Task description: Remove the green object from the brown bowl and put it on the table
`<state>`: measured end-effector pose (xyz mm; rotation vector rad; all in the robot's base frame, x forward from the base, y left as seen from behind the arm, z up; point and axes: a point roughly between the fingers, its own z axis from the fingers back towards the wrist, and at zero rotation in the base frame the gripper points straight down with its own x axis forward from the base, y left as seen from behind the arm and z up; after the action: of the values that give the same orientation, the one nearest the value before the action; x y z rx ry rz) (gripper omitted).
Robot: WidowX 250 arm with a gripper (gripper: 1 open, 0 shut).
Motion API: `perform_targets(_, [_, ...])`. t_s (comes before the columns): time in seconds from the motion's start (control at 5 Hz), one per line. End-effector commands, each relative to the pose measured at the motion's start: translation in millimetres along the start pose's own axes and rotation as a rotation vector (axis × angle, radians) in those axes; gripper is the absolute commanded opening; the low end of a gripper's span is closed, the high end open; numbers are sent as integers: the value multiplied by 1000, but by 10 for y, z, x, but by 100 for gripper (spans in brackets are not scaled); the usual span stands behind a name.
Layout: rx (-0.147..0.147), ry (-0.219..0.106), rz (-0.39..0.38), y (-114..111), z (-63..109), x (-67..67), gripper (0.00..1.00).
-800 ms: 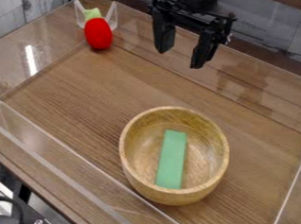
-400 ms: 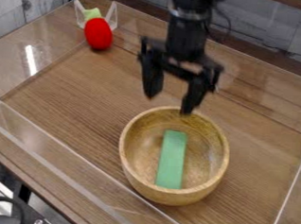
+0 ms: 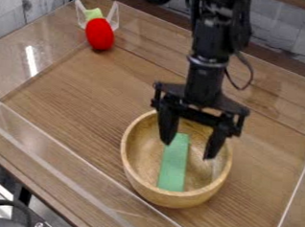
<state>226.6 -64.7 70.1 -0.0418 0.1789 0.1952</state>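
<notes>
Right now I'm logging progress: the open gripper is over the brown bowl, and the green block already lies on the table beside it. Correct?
Not quite. In the camera view the green block still lies inside the brown bowl, not on the table. The rest holds: the gripper is open, its fingers reaching down into the bowl on either side of the block.

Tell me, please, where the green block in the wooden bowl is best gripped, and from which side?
Probably across its narrow width near the middle, coming from straight above. The green block lies flat along the floor of the brown bowl, whose rim blocks side approaches; its long edges look exposed.
</notes>
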Motion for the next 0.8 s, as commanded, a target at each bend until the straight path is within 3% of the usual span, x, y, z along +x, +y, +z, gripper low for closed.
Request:
perform_targets(0.0, [-45,-52,129,48,3,-22,100])
perform_targets(0.2, [-71,-58,230,129,-71,-27,100])
perform_targets(0.6, [-82,-60,292,50,-291,155,100])
